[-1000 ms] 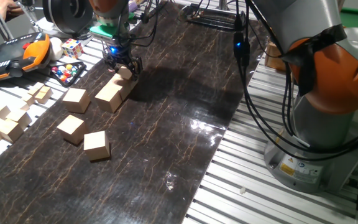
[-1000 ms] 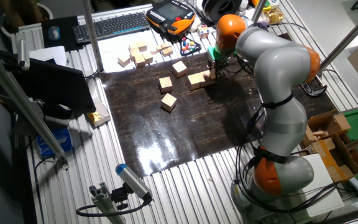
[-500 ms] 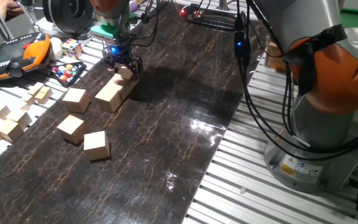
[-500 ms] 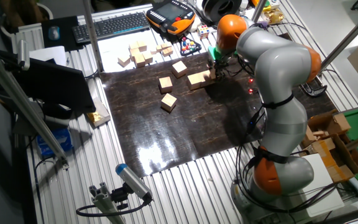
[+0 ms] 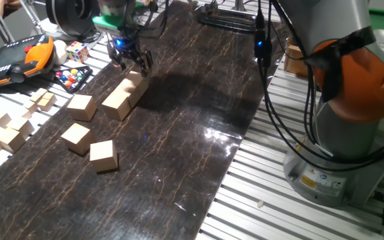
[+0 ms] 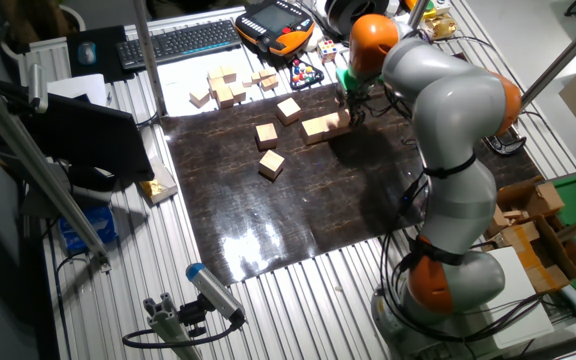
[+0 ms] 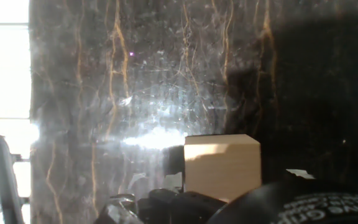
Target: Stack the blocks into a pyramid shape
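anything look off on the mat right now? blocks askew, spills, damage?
Nothing spilled or damaged. No pyramid yet: the blocks lie flat and scattered on the dark mat. Three blocks sit in a short row under the end effector; three others lie apart, turned at differing angles.

You've got a dark marbled mat on the slatted counter. Off the mat's edge: a puzzle cube, an orange-black pendant, a tray of coloured balls and a loose pile of small pale pieces. A keyboard sits at the far side.
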`<state>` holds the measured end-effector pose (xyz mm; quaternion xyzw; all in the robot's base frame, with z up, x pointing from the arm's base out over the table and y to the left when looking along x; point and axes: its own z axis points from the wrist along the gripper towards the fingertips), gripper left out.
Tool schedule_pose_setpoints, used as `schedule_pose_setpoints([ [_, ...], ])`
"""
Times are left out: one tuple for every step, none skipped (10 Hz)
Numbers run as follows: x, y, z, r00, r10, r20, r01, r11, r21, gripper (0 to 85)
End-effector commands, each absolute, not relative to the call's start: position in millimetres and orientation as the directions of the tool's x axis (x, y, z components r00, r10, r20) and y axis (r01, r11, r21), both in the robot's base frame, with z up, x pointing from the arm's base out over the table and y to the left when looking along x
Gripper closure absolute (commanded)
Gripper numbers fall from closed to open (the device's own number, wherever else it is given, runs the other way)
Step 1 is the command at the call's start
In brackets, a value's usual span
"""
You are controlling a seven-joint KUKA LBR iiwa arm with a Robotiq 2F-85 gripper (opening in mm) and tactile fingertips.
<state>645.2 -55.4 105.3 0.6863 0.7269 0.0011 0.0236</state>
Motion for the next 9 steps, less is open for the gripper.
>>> schedule_pose_setpoints([
  [644,-51,122,-0.083,0.996,-0.035,0.996,0.084,0.033,7.7],
  [643,-45,129,-0.12,0.992,-0.038,0.992,0.121,0.038,7.7],
  [642,-39,133,-0.147,0.988,-0.043,0.988,0.149,0.042,6.0],
  [641,-32,137,-0.195,0.98,-0.042,0.979,0.197,0.048,5.7],
  [640,-25,140,-0.234,0.972,-0.032,0.971,0.235,0.037,7.3],
  [640,-17,141,-0.26,0.965,-0.035,0.965,0.261,0.036,9.7],
  [640,-9,142,-0.289,0.957,-0.038,0.957,0.29,0.029,19.3],
  [639,-2,142,-0.327,0.944,-0.034,0.945,0.328,0.013,28.3],
  [638,4,143,-0.356,0.934,-0.031,0.934,0.356,0.004,35.7],
])
